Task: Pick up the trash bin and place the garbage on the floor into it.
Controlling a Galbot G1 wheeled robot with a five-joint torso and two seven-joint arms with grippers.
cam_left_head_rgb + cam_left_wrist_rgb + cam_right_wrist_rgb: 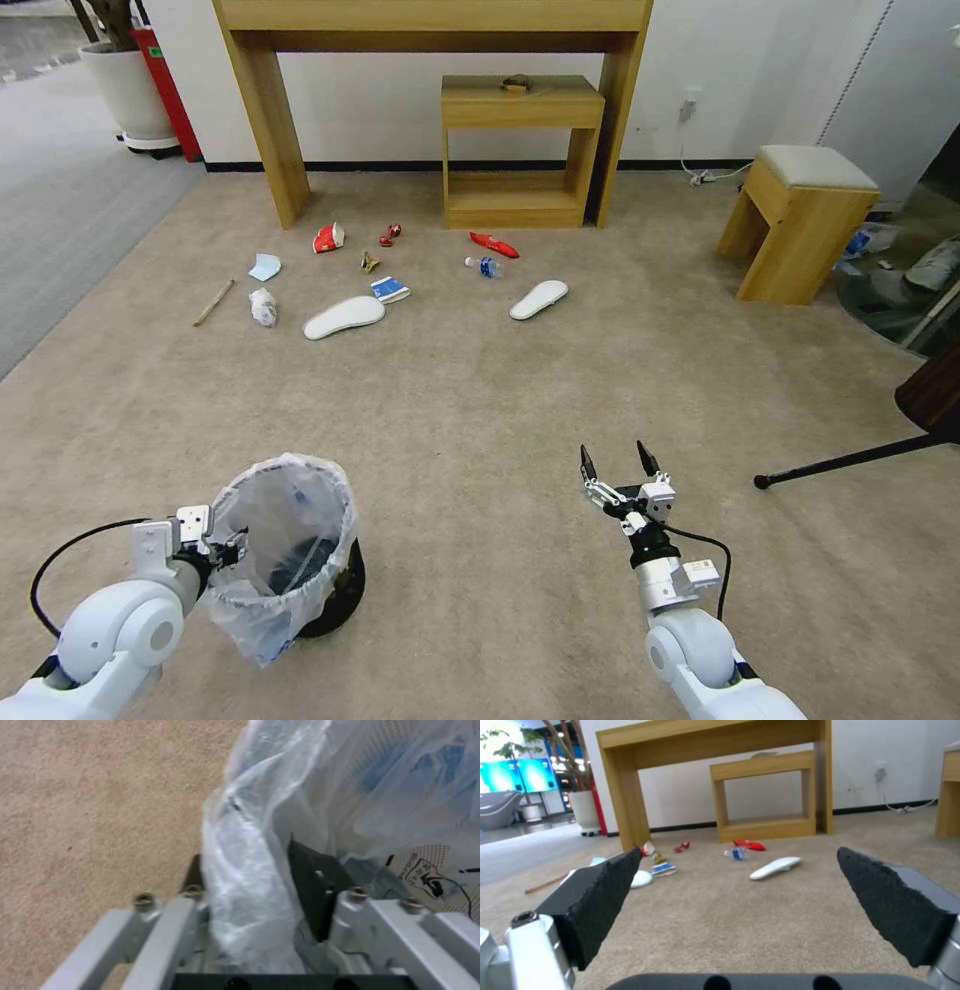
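A: So, where's the trash bin (300,560)?
B: Low left on the beige short-pile floor (480,420). Round, black, crinkly clear bag folded over the rim. Left gripper (260,885) pinches that rim, one pad inside, one outside.
A: Right gripper (620,468)?
B: Spread wide, holding nothing, rough black pads pointing at the garbage (390,290) scattered further ahead near the wooden tables (520,150): flat white slippers, red wrappers, crumpled paper.

A carpeted showroom-like room; wooden console table (430,30), stool (808,215), potted plant (125,85).
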